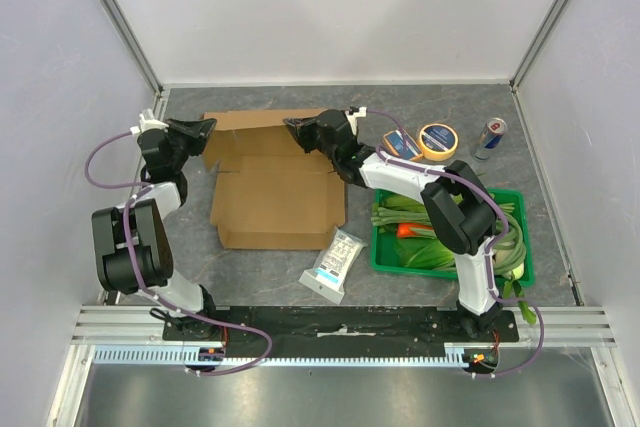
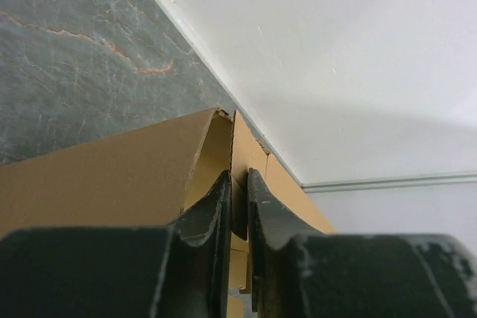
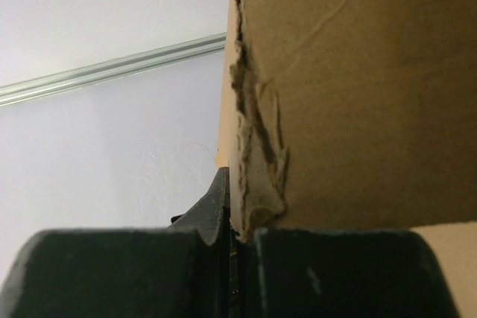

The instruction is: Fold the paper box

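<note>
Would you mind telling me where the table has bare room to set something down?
The roomiest bare patch is the near strip between the paper box and the base rail, left of the white packet. A narrow strip runs along the back wall. The right is crowded: green crate, tape roll, can.

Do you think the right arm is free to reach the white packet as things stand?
Probably not yet: the right fingers are shut on the paper box, though the packet lies unobstructed nearby.

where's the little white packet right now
In the top view the white packet lies just off the near right corner of the paper box, immediately left of the green crate.
</note>
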`<state>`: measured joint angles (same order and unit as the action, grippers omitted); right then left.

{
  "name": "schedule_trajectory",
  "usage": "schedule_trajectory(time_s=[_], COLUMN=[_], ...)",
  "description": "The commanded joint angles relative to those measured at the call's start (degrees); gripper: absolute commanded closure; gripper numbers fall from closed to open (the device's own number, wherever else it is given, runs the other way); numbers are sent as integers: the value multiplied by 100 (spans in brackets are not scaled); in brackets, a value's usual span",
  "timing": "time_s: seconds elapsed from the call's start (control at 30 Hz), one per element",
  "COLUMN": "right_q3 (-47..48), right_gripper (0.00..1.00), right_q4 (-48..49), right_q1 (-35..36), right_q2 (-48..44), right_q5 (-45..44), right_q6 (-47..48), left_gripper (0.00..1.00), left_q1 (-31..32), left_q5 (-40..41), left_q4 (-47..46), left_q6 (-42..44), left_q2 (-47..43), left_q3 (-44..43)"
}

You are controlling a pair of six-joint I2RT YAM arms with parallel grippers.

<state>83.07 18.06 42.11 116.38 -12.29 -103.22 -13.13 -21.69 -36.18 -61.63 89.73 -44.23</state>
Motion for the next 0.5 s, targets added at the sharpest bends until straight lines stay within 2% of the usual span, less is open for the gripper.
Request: schedule_trajectory(time_s=[0.0,0.07,0.2,0.27,0.33,0.47], right_q3=[-27,-27,-1,8,8,25], right_gripper=[100,100,100,100,100,100], right_q4=[-154,-119,-49,-49,-31,-31], right_q1=[-18,-27,-27,-27,-27,-27], right_q2=[-45,-27,-10,-19,-36,-45], right_q5=[-54,-36,-10,-19,-10,-36], right_q6=[21,-23,-67,-75,-76,-76], left_gripper=[85,84,40,39,42,41], left_q1=[-15,-15,-15,-41,-85,-138], left_q5=[-458,-511,-441,-397,-310,-195], left_q4=[-389,-486,-180,144,348,349], left_q6=[151,72,-77,-51,-77,-139], left_q2=[194,63,-175,-158,-132,-131], left_q3=[300,397,468,389,309,327])
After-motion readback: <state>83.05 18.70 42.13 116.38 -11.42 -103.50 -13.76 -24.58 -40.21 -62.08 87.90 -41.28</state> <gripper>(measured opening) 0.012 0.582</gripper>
